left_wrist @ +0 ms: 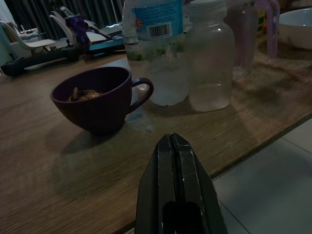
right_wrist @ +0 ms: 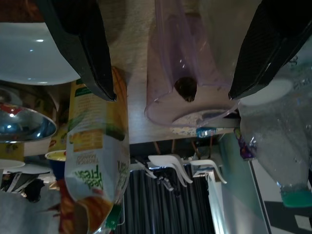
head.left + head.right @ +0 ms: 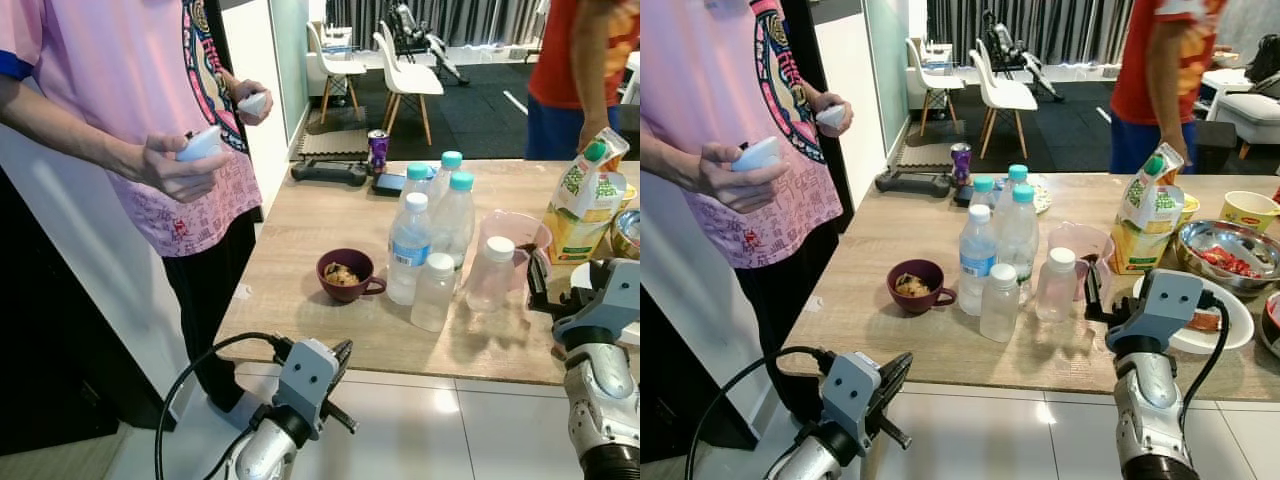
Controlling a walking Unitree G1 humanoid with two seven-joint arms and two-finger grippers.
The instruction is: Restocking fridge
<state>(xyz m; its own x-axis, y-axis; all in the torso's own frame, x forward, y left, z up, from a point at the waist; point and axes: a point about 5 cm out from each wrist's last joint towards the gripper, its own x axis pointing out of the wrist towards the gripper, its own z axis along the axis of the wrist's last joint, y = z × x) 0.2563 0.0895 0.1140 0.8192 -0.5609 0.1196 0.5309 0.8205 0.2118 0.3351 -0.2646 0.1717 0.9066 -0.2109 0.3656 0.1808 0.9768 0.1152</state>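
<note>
Restock barely started: bottles, juice carton + pink jug all on worktop, nothing grasped. Right gripper jaws spread, lined up w/ jug. Left gripper jaws closed, empty, at worktop edge.

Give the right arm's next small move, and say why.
Probably ease the right gripper forward so its open fingers straddle the pink cup. In the wrist view the cup sits centred between the spread fingers but not yet touched. The carton stands close on one side and a small bottle on the other, so go slowly.
</note>
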